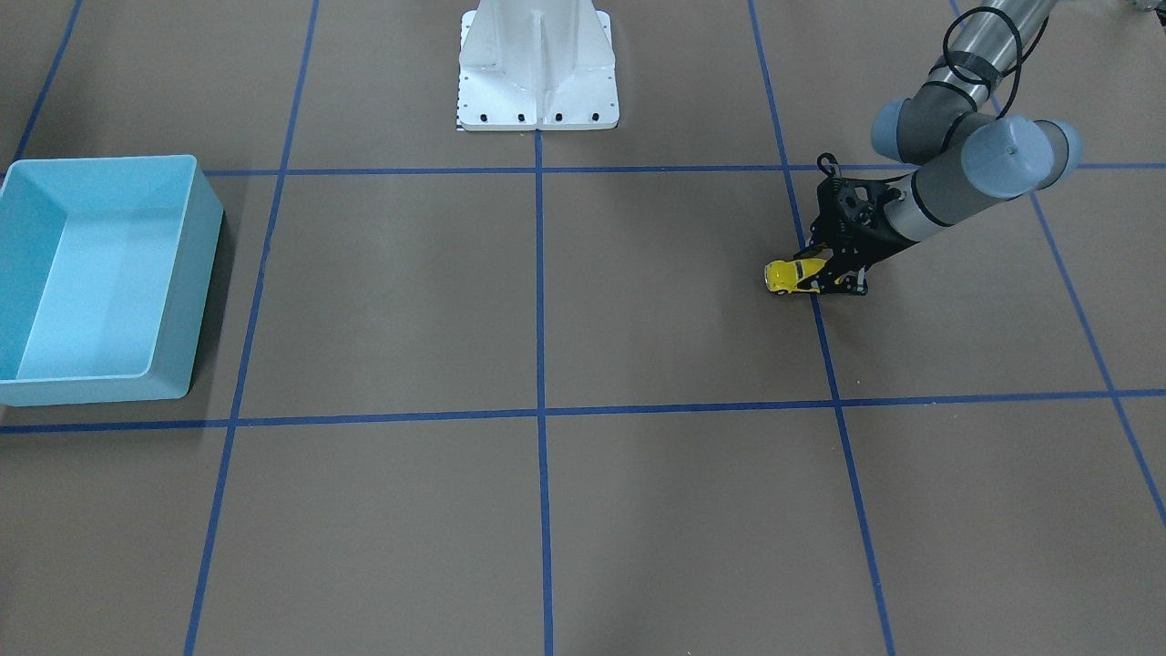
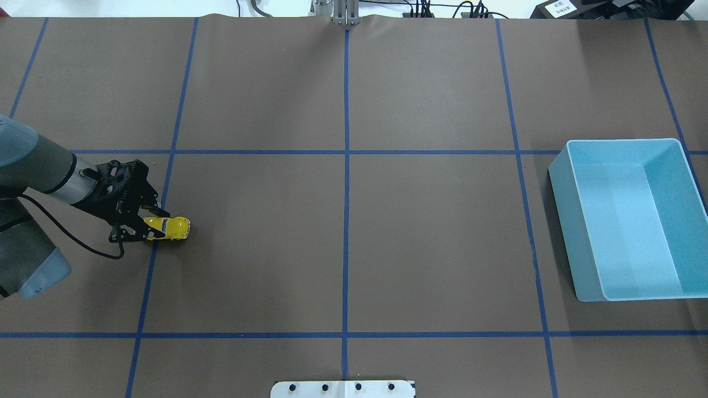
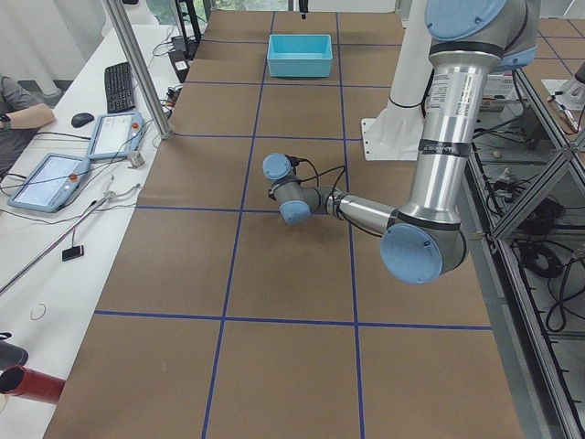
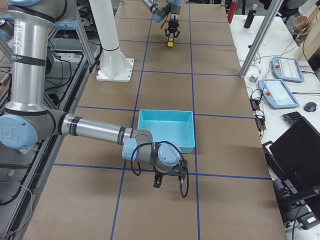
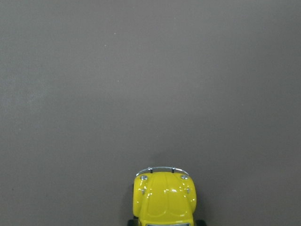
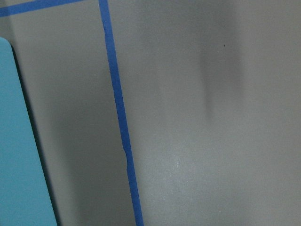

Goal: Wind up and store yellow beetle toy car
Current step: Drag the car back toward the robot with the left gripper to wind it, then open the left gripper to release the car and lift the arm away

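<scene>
The yellow beetle toy car sits on the brown table at the left side of the overhead view, its wheels on the surface. My left gripper is low over the table and shut on the car's rear, one finger on each side. The front-facing view shows the same grip on the car. The left wrist view shows only the car's yellow hood at the bottom edge. My right gripper shows only in the exterior left and right views, beside the light blue bin; I cannot tell whether it is open or shut.
The light blue bin stands open and empty at the table's far right, far from the car. Its wall edge shows in the right wrist view. Blue tape lines grid the table. The white robot base stands at mid-table edge.
</scene>
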`<state>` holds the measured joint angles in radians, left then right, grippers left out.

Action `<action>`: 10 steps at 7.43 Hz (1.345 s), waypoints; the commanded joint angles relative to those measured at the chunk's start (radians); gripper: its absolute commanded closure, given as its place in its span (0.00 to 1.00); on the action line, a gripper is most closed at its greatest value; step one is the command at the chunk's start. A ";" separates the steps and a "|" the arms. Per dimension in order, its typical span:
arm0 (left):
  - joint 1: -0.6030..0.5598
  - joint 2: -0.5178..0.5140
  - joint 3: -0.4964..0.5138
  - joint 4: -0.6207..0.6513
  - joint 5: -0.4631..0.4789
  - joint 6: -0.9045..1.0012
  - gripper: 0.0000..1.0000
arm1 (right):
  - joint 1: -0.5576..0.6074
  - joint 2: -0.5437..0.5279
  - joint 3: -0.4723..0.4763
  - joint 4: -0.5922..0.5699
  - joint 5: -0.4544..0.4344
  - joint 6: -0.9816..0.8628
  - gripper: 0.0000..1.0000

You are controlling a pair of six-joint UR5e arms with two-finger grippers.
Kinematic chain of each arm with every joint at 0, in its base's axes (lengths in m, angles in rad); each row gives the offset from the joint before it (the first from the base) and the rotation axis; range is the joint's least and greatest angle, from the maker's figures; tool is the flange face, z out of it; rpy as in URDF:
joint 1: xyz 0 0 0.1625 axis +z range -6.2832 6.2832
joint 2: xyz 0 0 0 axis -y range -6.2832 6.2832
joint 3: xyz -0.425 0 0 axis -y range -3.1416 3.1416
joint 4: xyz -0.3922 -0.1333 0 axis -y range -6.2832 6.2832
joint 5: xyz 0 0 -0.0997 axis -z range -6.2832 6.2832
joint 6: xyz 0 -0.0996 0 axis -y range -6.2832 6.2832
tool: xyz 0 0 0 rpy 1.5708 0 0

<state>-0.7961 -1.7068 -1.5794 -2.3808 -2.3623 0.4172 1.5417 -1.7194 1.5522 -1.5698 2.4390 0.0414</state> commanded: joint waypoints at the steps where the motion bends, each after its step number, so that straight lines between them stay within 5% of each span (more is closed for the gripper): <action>1: -0.012 0.048 0.004 -0.052 0.000 0.000 1.00 | 0.000 0.001 -0.001 0.002 0.000 0.000 0.00; 5: -0.096 0.162 0.033 -0.107 -0.041 0.102 1.00 | 0.000 0.001 -0.003 0.004 0.000 0.000 0.00; 6: -0.133 0.185 0.057 -0.110 -0.075 0.157 0.01 | 0.000 0.001 -0.003 0.007 -0.003 0.000 0.00; 10: -0.229 0.255 0.064 -0.158 -0.144 0.173 0.00 | 0.000 0.003 0.002 0.010 -0.005 0.000 0.00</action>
<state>-1.0069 -1.4725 -1.5158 -2.5340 -2.4909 0.5866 1.5417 -1.7168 1.5499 -1.5614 2.4326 0.0414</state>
